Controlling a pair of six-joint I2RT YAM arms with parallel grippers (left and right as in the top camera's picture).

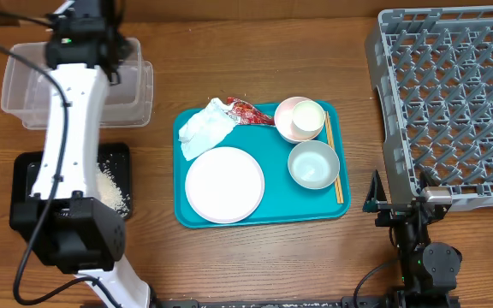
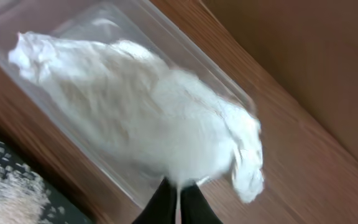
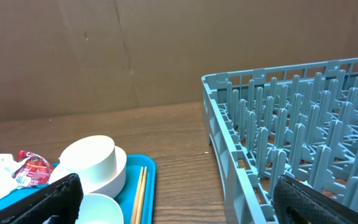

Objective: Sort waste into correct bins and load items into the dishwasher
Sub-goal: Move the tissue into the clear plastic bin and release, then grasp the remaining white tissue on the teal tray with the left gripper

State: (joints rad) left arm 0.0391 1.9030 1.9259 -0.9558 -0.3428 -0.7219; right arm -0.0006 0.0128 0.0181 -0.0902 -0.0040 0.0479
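My left gripper (image 2: 179,182) is shut on a white paper napkin (image 2: 154,112) that hangs, blurred, over the clear tub (image 2: 229,87). A second crumpled napkin (image 1: 204,130) and a red wrapper (image 1: 248,111) lie on the teal tray (image 1: 264,214). On the same tray are a white plate (image 1: 224,183), stacked white bowls (image 1: 300,118), a grey-blue bowl (image 1: 313,163) and chopsticks (image 1: 334,158). Rice grains (image 1: 109,188) lie in the black tray (image 1: 24,167). My right gripper (image 3: 185,205) stands open and empty between the teal tray and the grey dish rack (image 1: 452,94).
The left arm (image 1: 71,128) stretches across the black tray toward the clear tub (image 1: 135,94) at the back left. The rack's near wall (image 3: 241,155) rises just right of my right gripper. Bare wooden table (image 1: 358,77) separates the teal tray from the rack.
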